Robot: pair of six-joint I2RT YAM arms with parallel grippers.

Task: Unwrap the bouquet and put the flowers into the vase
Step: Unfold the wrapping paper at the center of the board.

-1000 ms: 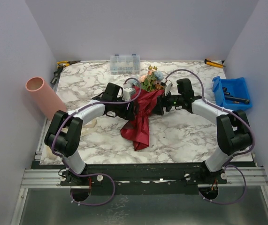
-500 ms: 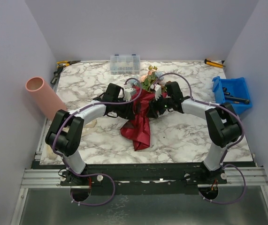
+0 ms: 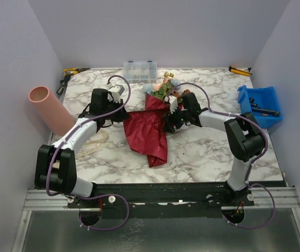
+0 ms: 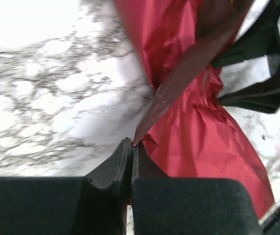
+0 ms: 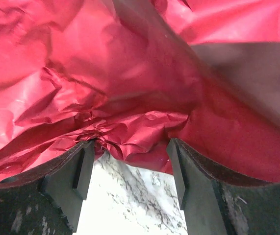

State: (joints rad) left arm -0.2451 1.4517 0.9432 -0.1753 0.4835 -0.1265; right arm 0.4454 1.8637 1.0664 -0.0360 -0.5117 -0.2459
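Bouquet [image 3: 157, 113] lay in the middle of the counter [image 3: 213, 149] in the top view. Its flowers [image 3: 164, 90] pointed to the far edge, and its maroon sheet [image 3: 145, 134] was partly spread toward the near edge. The left tool [image 3: 123, 113] sat at the sheet's left border. The right tool [image 3: 169, 114] sat against the bundle's right side, just below the blooms. The vase [image 3: 49, 107] lay at the counter's left edge, well apart from the bundle. A beige strip [image 3: 98, 138], probably the ribbon, lay loose beside the left arm.

From the left wrist, the left tool [image 4: 131, 147] was pinched fully closed on a corner of the maroon sheet [image 4: 203, 127], which rose taut from the tips.

From the right wrist, the right tool [image 5: 130, 149] stood wide, with one finger on each side of a crumpled bulge of the maroon sheet [image 5: 130, 73]. Bare counter showed between the fingers, and no clamp was evident.

The step in hand looked like the wrapping itself. The next move called for bringing the pinched corner back over the bundle. Meanwhile the right tool would need to steady the bundle, so the sheet folded over rather than dragging the flowers along.
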